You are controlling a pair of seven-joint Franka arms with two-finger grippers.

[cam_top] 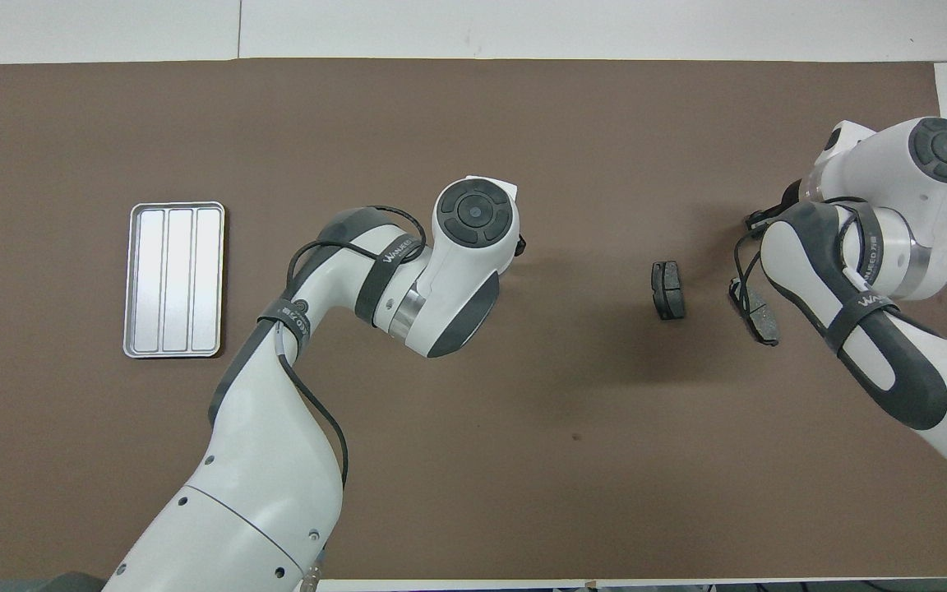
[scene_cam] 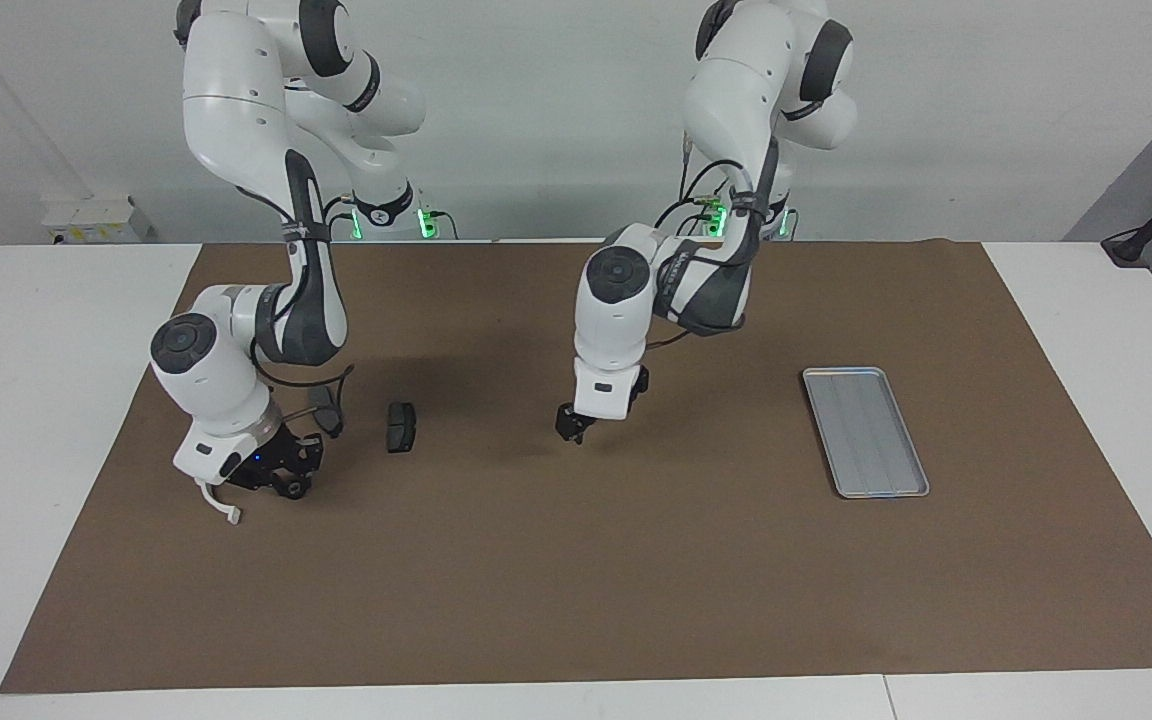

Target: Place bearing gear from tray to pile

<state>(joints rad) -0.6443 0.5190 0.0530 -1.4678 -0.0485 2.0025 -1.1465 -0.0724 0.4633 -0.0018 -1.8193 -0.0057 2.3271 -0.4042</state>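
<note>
Bearing gear: you will find a dark round part under the right gripper [scene_cam: 281,478] at the pile; whether it is the gear, and whether it lies on the mat or in the fingers, cannot be told.
Tray [scene_cam: 866,432]: it lies flat on the brown mat [scene_cam: 576,600] toward the left arm's end of the table, about midway between the robots' edge and the edge away from them. Its ridged floor shows bare.
Pile: it sits toward the right arm's end of the table. One dark brake pad [scene_cam: 401,426] lies in the open. A second grey pad [cam_top: 761,316] lies nearer that end, partly covered by the right arm. A white curved bracket [scene_cam: 219,503] shows just below the right gripper, toward the mat's edge on that end.
Right gripper: low over the pile, between the bracket and the open pad. You cannot tell how far its fingers are apart.
Left gripper [scene_cam: 573,428]: pointing down over bare mat near the table's middle, well apart from both tray and pile. Nothing shows in it; the fingers are almost fully open.
</note>
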